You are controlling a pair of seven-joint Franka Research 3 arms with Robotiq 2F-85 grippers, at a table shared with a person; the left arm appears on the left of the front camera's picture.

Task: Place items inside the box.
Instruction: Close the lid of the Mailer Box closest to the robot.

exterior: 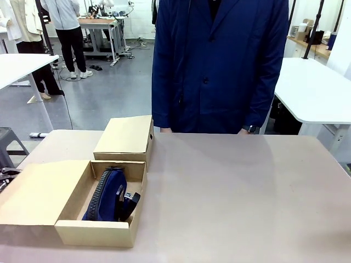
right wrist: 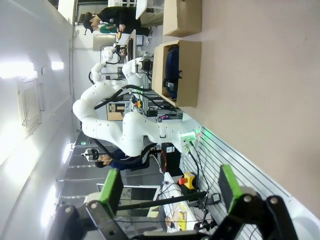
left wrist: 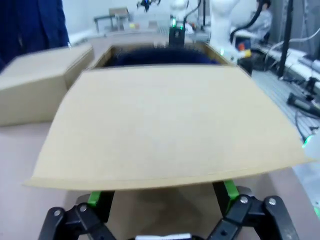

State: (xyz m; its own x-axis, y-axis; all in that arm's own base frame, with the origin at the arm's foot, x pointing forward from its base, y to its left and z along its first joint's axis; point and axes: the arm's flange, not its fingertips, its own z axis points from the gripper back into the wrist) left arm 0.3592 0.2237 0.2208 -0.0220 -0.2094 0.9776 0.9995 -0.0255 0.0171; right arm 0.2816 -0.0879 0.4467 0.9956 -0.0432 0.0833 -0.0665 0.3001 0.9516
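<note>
Front view: the open box (exterior: pixel 82 211) sits at the table's (exterior: pixel 236 192) left side, its flap (exterior: pixel 41 192) folded out flat toward the robot's left, and a second, closed box (exterior: pixel 125 137) stands just behind it. Inside lie a navy zip pencil case (exterior: pixel 107 194) and a small black item (exterior: pixel 130 200) against the right wall; I cannot tell exactly what that item is. No other items show on the table, so the packing looks close to finished.

The left gripper (left wrist: pixel 161 197) sits at the flap's edge, its 2 fingers spread with the cardboard running between or just above them; whether it pinches the flap I cannot tell. The right gripper (right wrist: pixel 170 192) hangs released and empty, well away from the box.

The likely risk: if the left arm lifts or pushes while the flap is caught, the light box may slide or tip and spill its contents. The person (exterior: pixel 219 66) stands close at the far edge.
</note>
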